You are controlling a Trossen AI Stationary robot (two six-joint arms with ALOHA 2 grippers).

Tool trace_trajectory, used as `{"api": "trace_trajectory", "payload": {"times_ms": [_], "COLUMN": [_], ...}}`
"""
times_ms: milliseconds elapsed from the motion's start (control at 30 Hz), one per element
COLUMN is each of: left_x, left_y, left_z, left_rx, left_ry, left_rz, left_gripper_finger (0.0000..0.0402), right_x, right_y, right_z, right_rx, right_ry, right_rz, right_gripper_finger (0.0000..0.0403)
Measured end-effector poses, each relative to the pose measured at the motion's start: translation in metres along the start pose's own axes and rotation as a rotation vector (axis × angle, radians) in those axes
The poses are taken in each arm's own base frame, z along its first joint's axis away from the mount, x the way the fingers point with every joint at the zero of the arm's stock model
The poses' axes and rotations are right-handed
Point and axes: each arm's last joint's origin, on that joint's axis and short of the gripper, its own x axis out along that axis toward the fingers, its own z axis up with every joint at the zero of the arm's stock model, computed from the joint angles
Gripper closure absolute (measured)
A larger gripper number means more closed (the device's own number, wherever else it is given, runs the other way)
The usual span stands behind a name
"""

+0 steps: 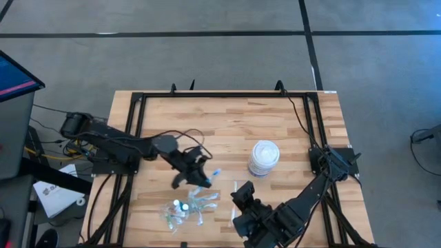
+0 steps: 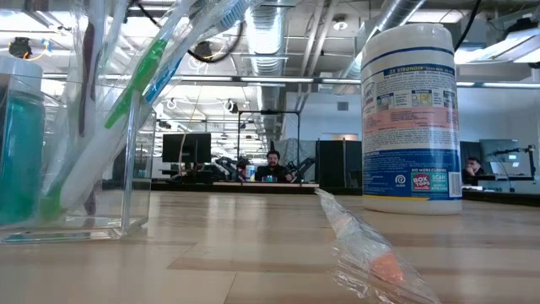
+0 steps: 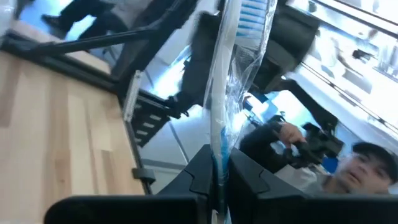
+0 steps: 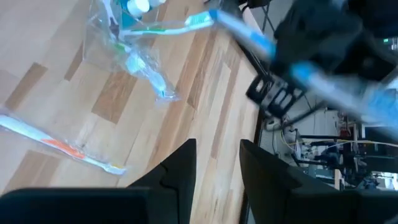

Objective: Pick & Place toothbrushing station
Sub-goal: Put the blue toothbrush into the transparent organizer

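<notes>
1. Clear crinkly wrapper covered a blue-bristled toothbrush (image 3: 225, 93), pinched upright between the pressed-together fingers of the left gripper (image 1: 200, 172), held above the table's middle near the front.
2. Clear square holder (image 2: 80, 160) stood on the table (image 1: 227, 131) in the low view, several toothbrushes leaning in it, one green-handled (image 2: 135, 84); a teal-filled clear bottle (image 2: 21, 152) showed at its side.
3. That clear holder stood on the wood just in front of the left gripper, small blue white-capped bottles (image 1: 180, 207) and slim pale toothbrushes in and around it.
4. Orange-accented wrapped toothbrush (image 4: 59, 144) lay flat and loose on the wood near the right gripper (image 4: 217, 163).
5. Right gripper's fingers were spread with nothing between them, raised over the front of the table, beside the holder.
6. White wipes canister (image 1: 264, 157) stood upright right of the left gripper, apart from the holder.
7. Person (image 3: 367, 165) showed beyond the table.
</notes>
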Motion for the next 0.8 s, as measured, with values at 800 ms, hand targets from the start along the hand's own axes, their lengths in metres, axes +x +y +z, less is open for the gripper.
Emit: {"api": "trace_trajectory", "payload": {"times_ms": [800], "left_x": [-0.06], "left_y": [-0.07], "left_z": [-0.087], "left_rx": [0.412], "left_ry": [-0.049], "left_rz": [-0.041], "left_gripper_finger": [0.0384], "right_x": [0.009], "right_y": [-0.007], "right_z": [0.001], "right_rx": [0.163], "right_ry": [0.004], "right_rz": [0.005], "right_gripper_finger": [0.029]}}
